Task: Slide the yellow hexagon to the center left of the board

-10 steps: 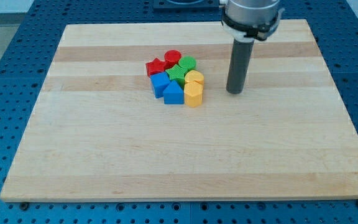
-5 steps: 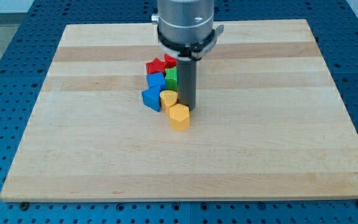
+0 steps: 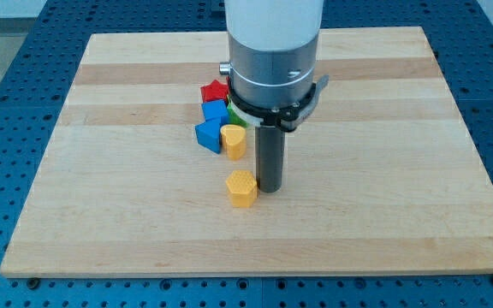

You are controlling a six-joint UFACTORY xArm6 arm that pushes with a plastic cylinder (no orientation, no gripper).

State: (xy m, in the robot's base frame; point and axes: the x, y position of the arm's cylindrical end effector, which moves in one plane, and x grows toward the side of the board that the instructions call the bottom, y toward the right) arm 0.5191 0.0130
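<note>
The yellow hexagon (image 3: 242, 188) lies alone on the wooden board (image 3: 101, 214), below the cluster, near the board's middle. My tip (image 3: 270, 187) stands on the board just to the view's right of the hexagon, touching or nearly touching its side. The arm's grey body hides part of the cluster behind it.
A cluster sits above the hexagon: a second yellow block (image 3: 234, 140), a blue triangular block (image 3: 208, 135), a blue block (image 3: 215, 111), a red star-like block (image 3: 214, 91). A sliver of green (image 3: 237, 119) shows by the arm.
My tip has moved from the view's right into the cluster and then down toward the view's bottom. The yellow hexagon has slid down, away from the other blocks. The blue blocks shifted left.
</note>
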